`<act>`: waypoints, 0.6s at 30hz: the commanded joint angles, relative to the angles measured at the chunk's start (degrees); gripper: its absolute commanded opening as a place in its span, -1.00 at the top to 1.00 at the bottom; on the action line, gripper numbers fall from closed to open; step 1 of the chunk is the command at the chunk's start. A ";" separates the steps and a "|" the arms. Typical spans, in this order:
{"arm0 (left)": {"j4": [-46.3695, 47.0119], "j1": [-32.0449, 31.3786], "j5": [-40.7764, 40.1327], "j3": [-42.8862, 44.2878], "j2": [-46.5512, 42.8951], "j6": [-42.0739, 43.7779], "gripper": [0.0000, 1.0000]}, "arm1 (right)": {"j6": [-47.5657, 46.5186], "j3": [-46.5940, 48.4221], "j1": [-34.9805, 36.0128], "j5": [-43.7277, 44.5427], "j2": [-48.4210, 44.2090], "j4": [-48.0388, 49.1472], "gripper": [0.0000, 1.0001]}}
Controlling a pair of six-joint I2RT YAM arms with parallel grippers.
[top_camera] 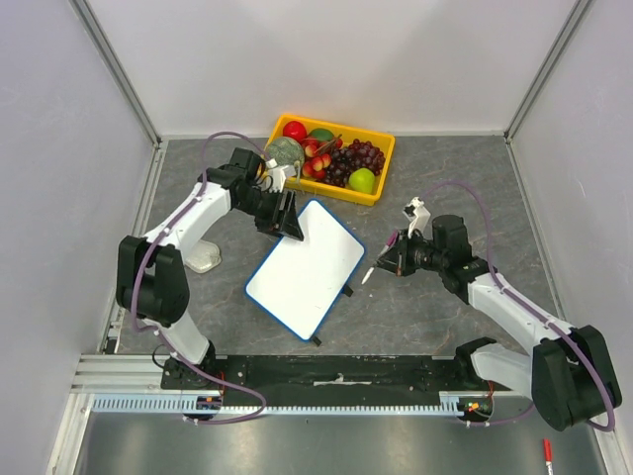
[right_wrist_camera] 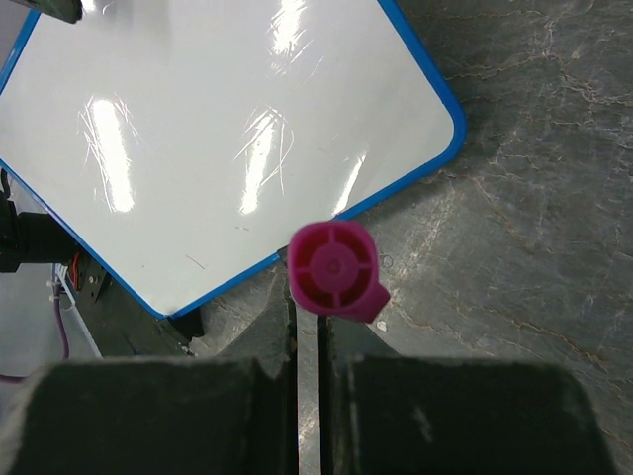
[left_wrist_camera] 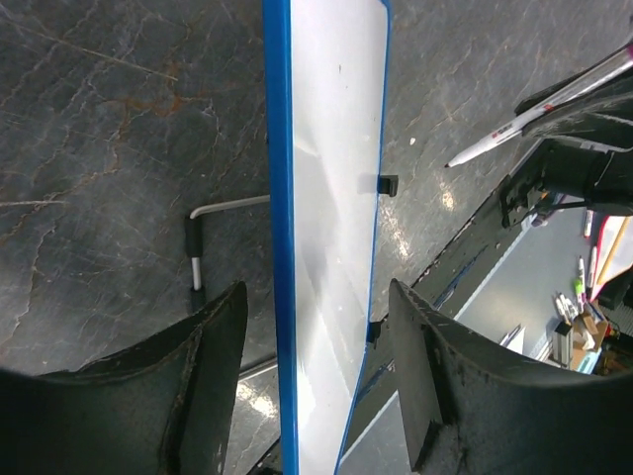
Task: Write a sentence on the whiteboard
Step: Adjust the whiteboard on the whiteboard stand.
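Right tool (right_wrist_camera: 307, 336) clamped on marker (right_wrist_camera: 334, 269); left tool (left_wrist_camera: 316, 289) apart, straddling whiteboard (left_wrist_camera: 331, 119) edge.

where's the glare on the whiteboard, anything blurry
right wrist view: white glare streaks across the whiteboard, magenta marker end close to the lens and slightly blurred; left wrist view: soft sheen along the whiteboard, background right blurred; top external view: evenly lit, no glare

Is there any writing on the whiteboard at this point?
No, in the right wrist view the whiteboard is plain white with only glare streaks on it, and no pink lettering shows.
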 commanded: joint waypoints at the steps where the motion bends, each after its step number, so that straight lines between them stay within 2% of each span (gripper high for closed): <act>1: -2.29 -1.02 0.73 0.76 0.92 4.50 -0.26 | -0.74 -0.90 -0.50 0.88 -1.98 2.52 1.00; 11: -3.43 -2.34 -1.74 -6.36 -2.33 3.54 -0.22 | -1.10 -0.73 -2.17 -0.43 -2.77 2.25 1.00; 15: -3.34 -3.40 -1.12 -9.25 -3.56 3.10 -0.09 | -0.75 0.06 -3.31 -1.84 -3.12 1.90 1.00; 18: -2.73 -3.84 -0.51 -11.72 -4.97 1.36 0.16 | -0.22 0.85 -4.19 -2.81 -3.38 1.81 1.00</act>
